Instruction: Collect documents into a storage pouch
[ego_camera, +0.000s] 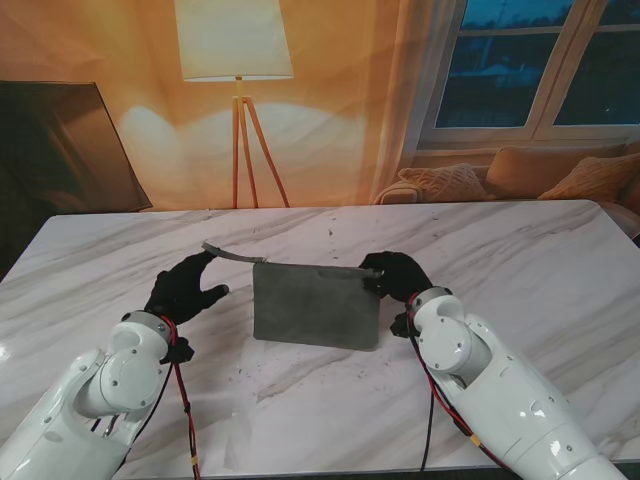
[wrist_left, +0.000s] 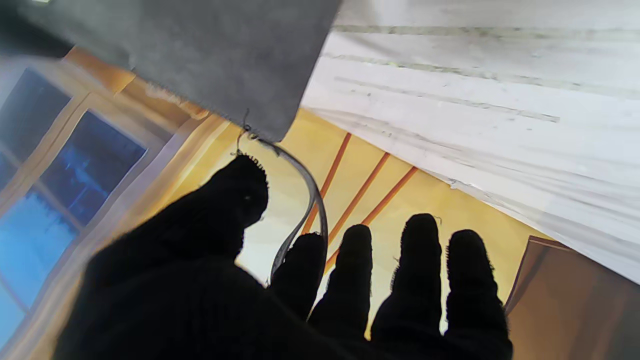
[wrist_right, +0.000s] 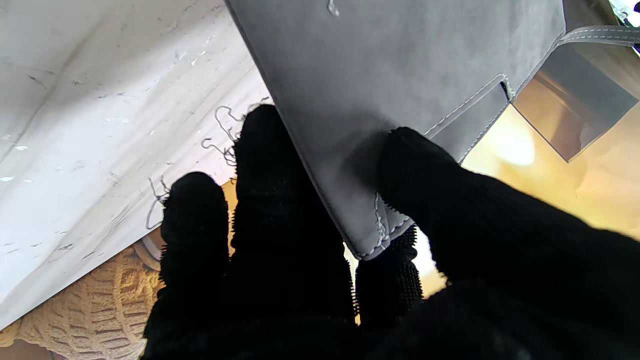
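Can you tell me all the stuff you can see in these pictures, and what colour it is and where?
Flat grey felt pouch: one, grey, middle of the table, between the two hands.
Thin grey strap: one, grey, runs from the pouch's far left corner to the left hand.
White marble table: one, white with grey veins, fills the foreground.
Floor lamp with wooden tripod legs: one, cream shade, behind the table.
Tan cushions: several, tan, under the window at far right.
Left hand: one, black glove, left of the pouch, open against the strap.
Right hand: one, black glove, pinching the pouch's far right corner.
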